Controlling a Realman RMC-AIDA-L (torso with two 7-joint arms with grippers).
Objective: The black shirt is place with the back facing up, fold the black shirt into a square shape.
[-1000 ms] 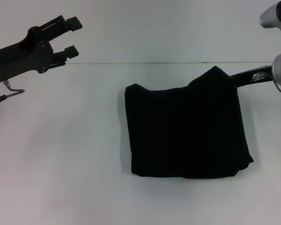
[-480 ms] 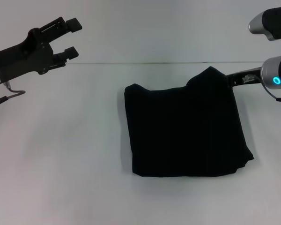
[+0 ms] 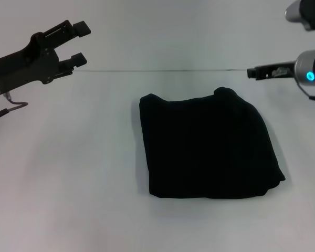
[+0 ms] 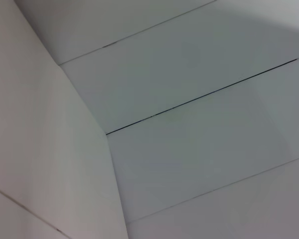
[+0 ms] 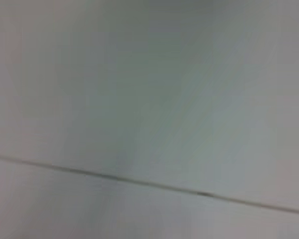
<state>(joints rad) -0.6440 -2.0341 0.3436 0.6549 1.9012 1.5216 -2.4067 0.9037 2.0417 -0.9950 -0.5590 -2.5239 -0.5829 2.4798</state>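
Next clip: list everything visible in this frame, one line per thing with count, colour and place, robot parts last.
black shirt: one, plain black, folded into a rough square, lying flat on the table a little right of centre, touched by neither gripper.
table: one, white, spans the head view; a thin dark seam runs across its far side.
left gripper: one, black, raised at the far left, jaws open, holding nothing.
right gripper: one, black on a silver arm with a blue light, raised at the far right beyond the shirt, clear of it.
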